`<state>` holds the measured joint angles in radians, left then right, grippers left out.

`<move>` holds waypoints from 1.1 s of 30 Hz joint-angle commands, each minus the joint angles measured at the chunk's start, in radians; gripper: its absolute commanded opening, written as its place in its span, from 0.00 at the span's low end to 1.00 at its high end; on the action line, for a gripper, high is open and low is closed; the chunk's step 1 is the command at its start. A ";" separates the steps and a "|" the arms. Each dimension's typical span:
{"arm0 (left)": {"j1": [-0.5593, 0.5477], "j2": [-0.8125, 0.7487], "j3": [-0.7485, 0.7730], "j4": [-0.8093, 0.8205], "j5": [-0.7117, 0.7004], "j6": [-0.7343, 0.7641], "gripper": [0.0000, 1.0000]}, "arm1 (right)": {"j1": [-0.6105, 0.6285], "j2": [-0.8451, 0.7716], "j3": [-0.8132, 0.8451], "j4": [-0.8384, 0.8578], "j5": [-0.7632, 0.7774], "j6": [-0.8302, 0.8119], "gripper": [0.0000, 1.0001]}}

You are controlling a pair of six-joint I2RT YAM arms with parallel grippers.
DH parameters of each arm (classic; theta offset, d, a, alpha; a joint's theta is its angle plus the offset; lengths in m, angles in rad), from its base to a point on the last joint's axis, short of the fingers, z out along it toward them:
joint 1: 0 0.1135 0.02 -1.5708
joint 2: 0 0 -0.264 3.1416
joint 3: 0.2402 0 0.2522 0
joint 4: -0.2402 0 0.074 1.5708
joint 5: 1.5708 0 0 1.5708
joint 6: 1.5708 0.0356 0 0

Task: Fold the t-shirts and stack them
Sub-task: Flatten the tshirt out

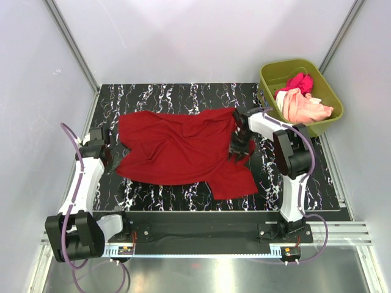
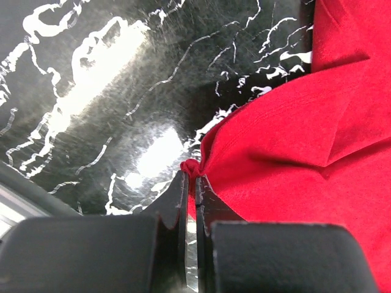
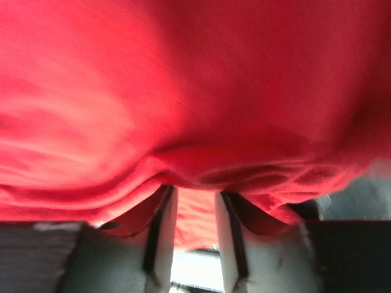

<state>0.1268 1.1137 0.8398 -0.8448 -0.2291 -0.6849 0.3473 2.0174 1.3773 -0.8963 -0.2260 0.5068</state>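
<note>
The deep red t-shirt (image 1: pixel 183 146) lies spread and wrinkled on the black marbled table (image 1: pixel 293 183). My left gripper (image 1: pixel 109 157) is at the shirt's left edge. In the left wrist view it (image 2: pixel 194 178) is shut on a small pinch of the red cloth (image 2: pixel 293 122). My right gripper (image 1: pixel 240 148) is over the shirt's right side. In the right wrist view its jaws (image 3: pixel 195 194) stand narrowly apart with red cloth (image 3: pixel 195 91) bunched between and over the tips. The magenta-pink t-shirt (image 1: pixel 297 82) and the pale peach t-shirt (image 1: pixel 304 107) lie crumpled in the tub.
The olive-green tub (image 1: pixel 333 101) stands at the back right corner, just beyond my right arm. White walls with metal posts enclose the table on three sides. A metal rail with the arm bases runs along the near edge.
</note>
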 commanded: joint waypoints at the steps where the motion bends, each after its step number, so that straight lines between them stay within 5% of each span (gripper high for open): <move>1: 0.005 -0.023 0.039 0.015 -0.065 0.070 0.00 | 0.022 0.028 0.158 -0.033 0.034 -0.062 0.41; 5: 0.005 -0.025 0.067 0.024 -0.075 0.100 0.00 | 0.003 -0.165 0.030 -0.107 0.108 -0.059 0.68; 7: 0.004 -0.026 0.070 0.032 -0.072 0.110 0.00 | -0.031 -0.294 -0.113 -0.108 0.103 -0.056 0.70; 12: -0.009 -0.006 0.062 0.046 -0.038 0.093 0.00 | -0.106 -0.457 -0.367 -0.087 0.113 -0.021 0.60; 16: -0.024 0.006 0.067 0.044 -0.027 0.091 0.00 | -0.117 -0.480 -0.460 -0.052 0.060 0.038 0.26; 22: -0.027 0.006 0.073 0.047 -0.032 0.096 0.00 | -0.117 -0.470 -0.514 -0.007 0.013 0.045 0.48; 33: -0.029 -0.003 0.071 0.046 -0.035 0.093 0.00 | -0.074 -0.416 -0.555 0.037 0.025 0.104 0.45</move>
<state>0.1009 1.1164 0.8692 -0.8356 -0.2577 -0.6022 0.2600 1.6020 0.8230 -0.8753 -0.2111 0.5751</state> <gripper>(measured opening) 0.028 0.456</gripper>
